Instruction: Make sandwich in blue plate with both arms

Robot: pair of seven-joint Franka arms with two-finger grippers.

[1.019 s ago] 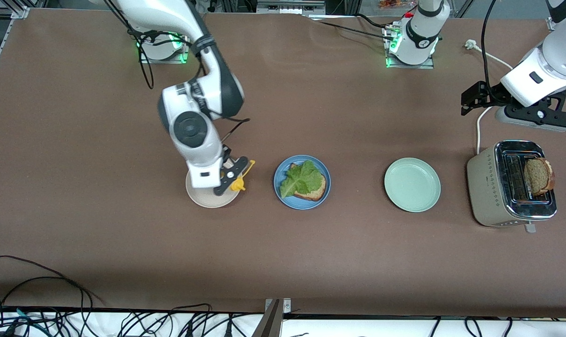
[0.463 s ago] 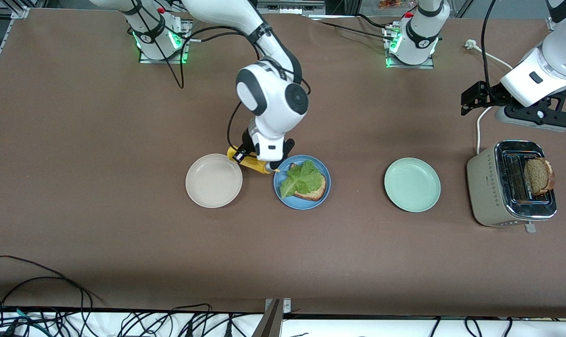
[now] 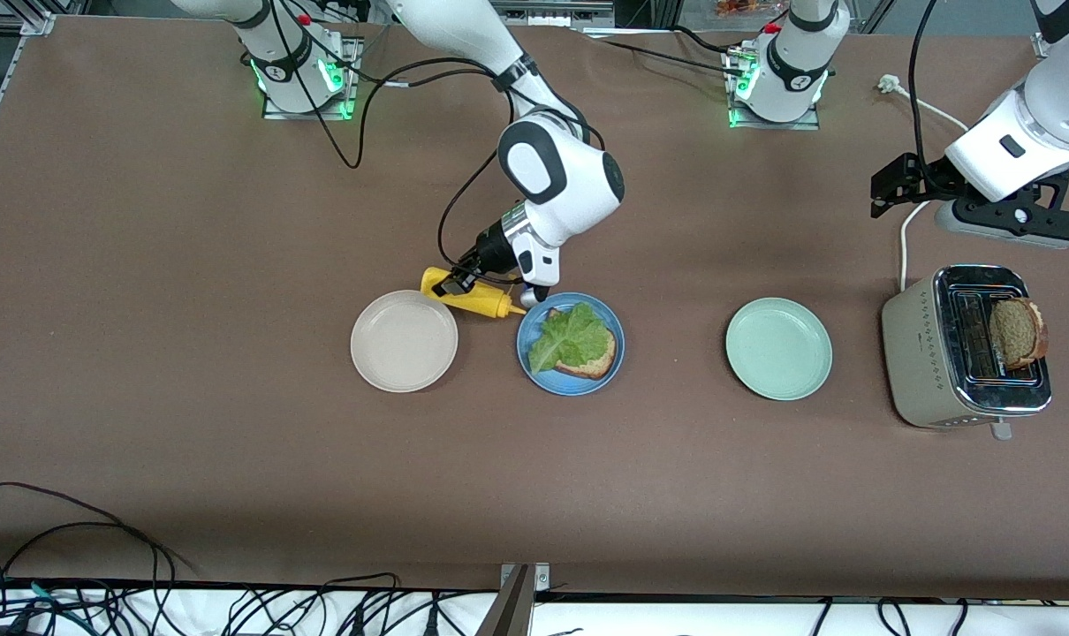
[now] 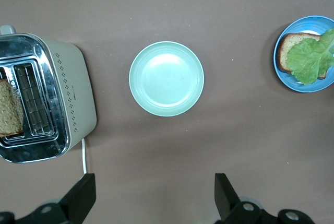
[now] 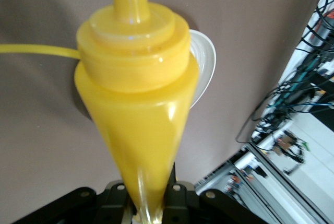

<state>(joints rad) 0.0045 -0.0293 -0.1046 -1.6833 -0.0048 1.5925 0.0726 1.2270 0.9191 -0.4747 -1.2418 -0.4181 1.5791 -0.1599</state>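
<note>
The blue plate [image 3: 534,367] holds one bread slice [image 3: 598,362] with a lettuce leaf [image 3: 570,338] on top. My right gripper [image 3: 455,283] is shut on a yellow squeeze bottle [image 3: 471,300], tipped on its side above the table between the beige plate and the blue plate, nozzle at the blue plate's rim. In the right wrist view the yellow squeeze bottle [image 5: 138,104] fills the frame, pinched at its base by the right gripper [image 5: 148,198]. A second bread slice [image 3: 1018,331] stands in the toaster [image 3: 959,353]. My left gripper [image 3: 1012,221] hangs open and empty above the table beside the toaster.
A beige plate [image 3: 404,340] lies toward the right arm's end and a mint-green plate [image 3: 778,348] between the blue plate and the toaster. The toaster's white cable [image 3: 903,243] runs toward the left arm's base. Black cables [image 3: 75,530] hang along the table edge nearest the front camera.
My right arm carried the yellow bottle from over the beige plate toward the blue plate and tipped it sideways. The left arm has not moved.
</note>
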